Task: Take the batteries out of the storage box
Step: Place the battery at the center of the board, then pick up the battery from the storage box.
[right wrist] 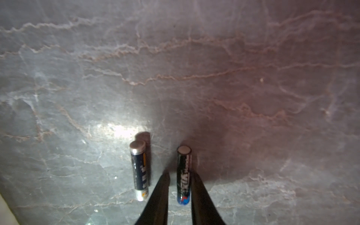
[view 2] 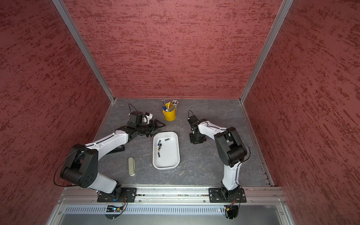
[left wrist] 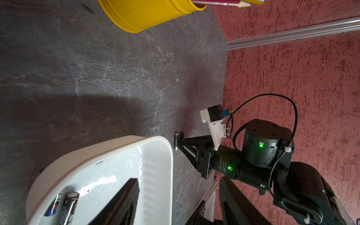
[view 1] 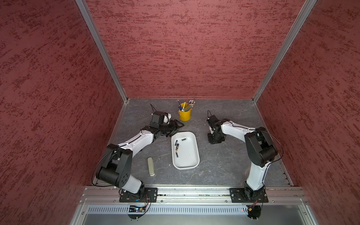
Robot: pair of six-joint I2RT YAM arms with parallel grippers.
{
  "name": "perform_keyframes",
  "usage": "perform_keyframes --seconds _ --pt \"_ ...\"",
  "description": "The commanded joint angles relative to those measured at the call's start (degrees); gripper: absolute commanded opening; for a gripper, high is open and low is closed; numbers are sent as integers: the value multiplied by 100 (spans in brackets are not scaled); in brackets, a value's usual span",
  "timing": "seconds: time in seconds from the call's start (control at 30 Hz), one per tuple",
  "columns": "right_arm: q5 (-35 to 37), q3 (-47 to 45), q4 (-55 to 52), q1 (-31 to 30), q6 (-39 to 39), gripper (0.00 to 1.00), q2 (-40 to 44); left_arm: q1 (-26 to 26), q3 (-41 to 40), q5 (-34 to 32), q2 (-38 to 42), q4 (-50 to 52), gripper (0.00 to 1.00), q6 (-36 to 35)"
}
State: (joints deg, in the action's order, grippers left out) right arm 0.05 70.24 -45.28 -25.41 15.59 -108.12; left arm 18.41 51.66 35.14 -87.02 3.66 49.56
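Observation:
The white storage box [view 1: 186,168] [view 2: 167,167] lies mid-table, with several black batteries [view 1: 177,147] [view 2: 159,147] in its far left part. One of them [left wrist: 68,204] shows close up in the left wrist view, inside the box [left wrist: 155,141]. My left gripper [view 1: 176,128] [left wrist: 179,202] hovers open over the box's far left corner with nothing between its fingers. My right gripper [view 1: 215,141] [right wrist: 180,174] points down at the table right of the box. Its fingers stand slightly apart around a battery [right wrist: 183,175] lying on the table. A second battery [right wrist: 140,171] lies beside it.
A yellow cup [view 1: 184,114] [view 2: 170,115] [left wrist: 146,13] of pencils and pens stands behind the box. A slim beige-olive case [view 1: 151,166] [view 2: 131,166] lies left of the box. Red walls close in the grey table on three sides.

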Motion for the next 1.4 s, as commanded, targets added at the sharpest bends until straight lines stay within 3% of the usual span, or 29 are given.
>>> perform_keyframes --seconds 0.0,0.4,0.7,0.83,0.93,1.17,1.37 --pt "35 106 -57 -33 -4 25 52 -44 -67 -105 168 133 69 -131" --pt "151 198 -187 -34 -4 31 246 -52 34 -146 188 418 69 -234" --pt "304 375 -434 -33 14 31 558 34 468 -564 346 1564 69 -881" --pt "341 455 -617 -34 69 31 758 550 1556 -2061 289 3562 69 -2011" --pt "342 439 -673 -32 117 31 902 882 2167 -2836 108 4478 70 -2487" --pt "312 406 -675 -34 173 32 1072 1647 2700 -4335 -276 5400 70 -2776" --pt "300 394 -623 -27 168 32 1211 2445 3222 -5439 -1117 6128 70 -2840"
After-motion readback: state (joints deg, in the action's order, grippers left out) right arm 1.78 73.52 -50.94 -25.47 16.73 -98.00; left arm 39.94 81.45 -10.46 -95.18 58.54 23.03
